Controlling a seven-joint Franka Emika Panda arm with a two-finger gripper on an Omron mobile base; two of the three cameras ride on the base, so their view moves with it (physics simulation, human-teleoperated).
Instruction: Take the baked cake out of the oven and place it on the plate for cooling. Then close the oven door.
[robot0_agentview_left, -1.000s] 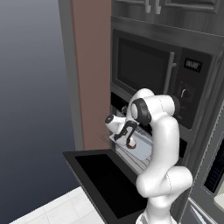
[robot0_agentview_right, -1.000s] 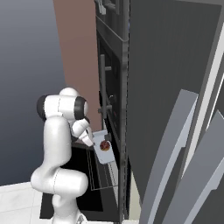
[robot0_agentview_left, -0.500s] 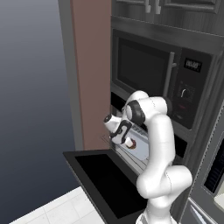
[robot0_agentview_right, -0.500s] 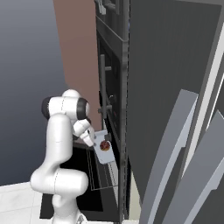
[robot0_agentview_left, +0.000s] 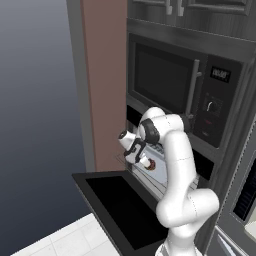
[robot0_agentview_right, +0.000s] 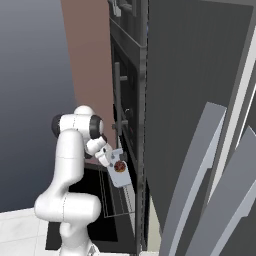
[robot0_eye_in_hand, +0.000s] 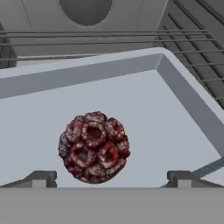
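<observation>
No writing can be read; the small display (robot0_agentview_left: 220, 74) on the microwave (robot0_agentview_left: 185, 97) is too blurred to make out. The hand (robot0_eye_in_hand: 109, 178) is spread wide, its two fingertips (robot0_eye_in_hand: 40, 178) standing well apart on either side of the cake (robot0_eye_in_hand: 94, 147), and nothing is gripped or touched by it. The cake, a round dark-red mound like clustered berries, is seen lying in a shallow grey tray (robot0_eye_in_hand: 183, 94). The tray is set on a wire rack (robot0_eye_in_hand: 192, 41) inside the oven (robot0_agentview_left: 150, 172), just below the microwave. The oven door (robot0_agentview_left: 120, 205) is seen folded down flat in front of the oven, below the hand.
</observation>
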